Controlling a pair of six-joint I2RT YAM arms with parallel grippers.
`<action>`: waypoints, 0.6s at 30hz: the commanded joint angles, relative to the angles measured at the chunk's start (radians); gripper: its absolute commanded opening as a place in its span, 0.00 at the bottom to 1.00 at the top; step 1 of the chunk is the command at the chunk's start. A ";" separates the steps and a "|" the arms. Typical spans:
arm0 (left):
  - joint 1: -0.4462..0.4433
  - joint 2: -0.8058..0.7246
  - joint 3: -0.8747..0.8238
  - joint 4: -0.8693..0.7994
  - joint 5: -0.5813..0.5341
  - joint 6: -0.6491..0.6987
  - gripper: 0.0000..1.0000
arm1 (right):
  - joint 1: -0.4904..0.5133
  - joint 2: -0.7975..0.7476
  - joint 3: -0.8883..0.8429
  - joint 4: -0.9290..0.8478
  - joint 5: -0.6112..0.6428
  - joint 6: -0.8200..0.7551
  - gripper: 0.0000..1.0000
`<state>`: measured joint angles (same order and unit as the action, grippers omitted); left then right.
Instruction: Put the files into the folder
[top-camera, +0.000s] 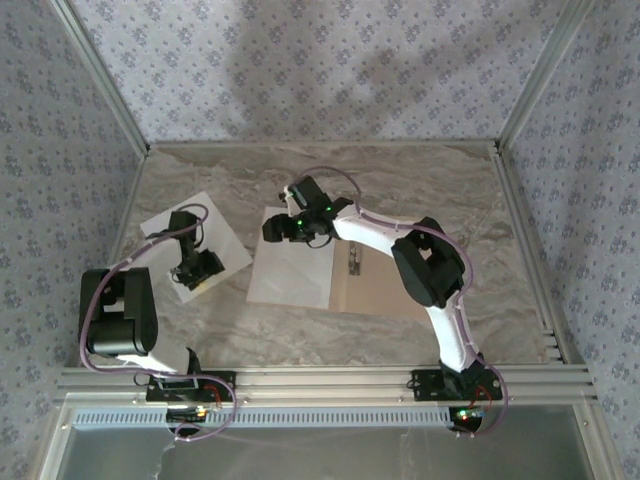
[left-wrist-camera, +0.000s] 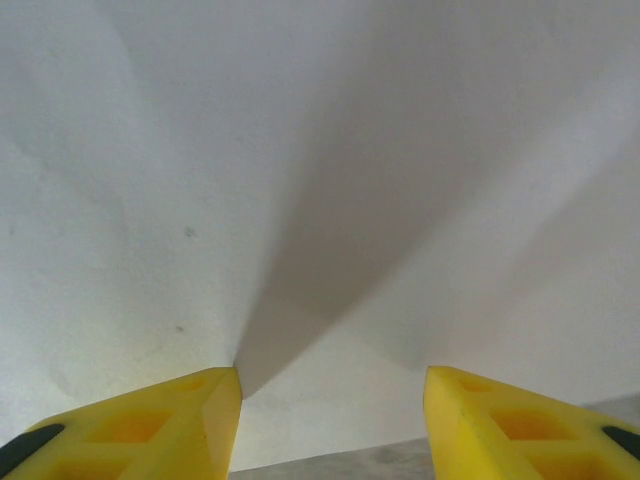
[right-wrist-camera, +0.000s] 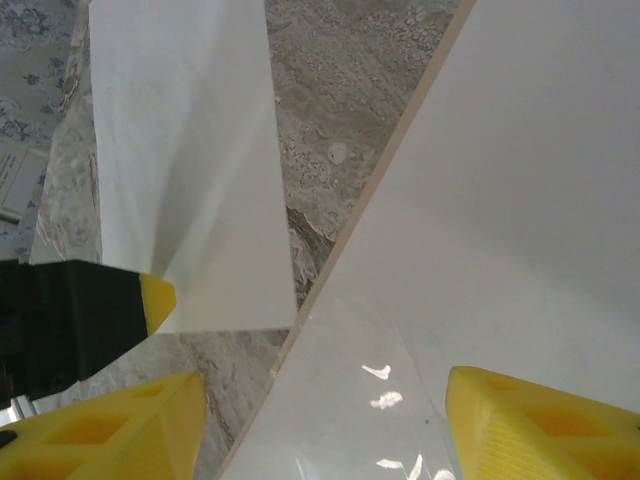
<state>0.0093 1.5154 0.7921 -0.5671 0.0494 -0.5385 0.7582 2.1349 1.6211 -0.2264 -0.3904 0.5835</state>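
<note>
One white file (top-camera: 205, 232) lies at an angle on the table's left side. My left gripper (top-camera: 195, 270) rests on it, open. In the left wrist view the sheet (left-wrist-camera: 300, 150) lies flat between the spread fingers of the left gripper (left-wrist-camera: 330, 375). The tan folder (top-camera: 385, 285) lies open at the centre, with a second white file (top-camera: 290, 272) on its left half. My right gripper (top-camera: 275, 228) hovers open over that sheet's far-left corner. The right wrist view has this file (right-wrist-camera: 520, 200), the folder's tan edge (right-wrist-camera: 385, 165) and the other file (right-wrist-camera: 190, 150) beyond the right gripper (right-wrist-camera: 322, 378).
A small dark metal clip (top-camera: 353, 262) sits at the folder's spine. A clear glossy film (right-wrist-camera: 400, 400) lies over the sheet under my right gripper. Bare marble table (top-camera: 400, 190) stretches behind the folder. Patterned walls enclose three sides.
</note>
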 joint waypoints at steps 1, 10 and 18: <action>0.001 0.000 0.010 -0.136 -0.111 0.035 0.52 | 0.018 0.056 0.053 0.017 -0.011 0.062 0.67; 0.019 -0.273 -0.040 -0.052 -0.213 0.026 0.58 | 0.046 0.151 0.158 0.067 -0.068 0.145 0.64; 0.124 -0.425 -0.135 0.108 -0.234 -0.003 1.00 | 0.114 0.231 0.284 -0.016 0.039 0.096 0.63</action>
<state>0.0982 1.1095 0.6910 -0.5339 -0.1730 -0.5350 0.8448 2.3333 1.8553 -0.1974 -0.4019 0.6979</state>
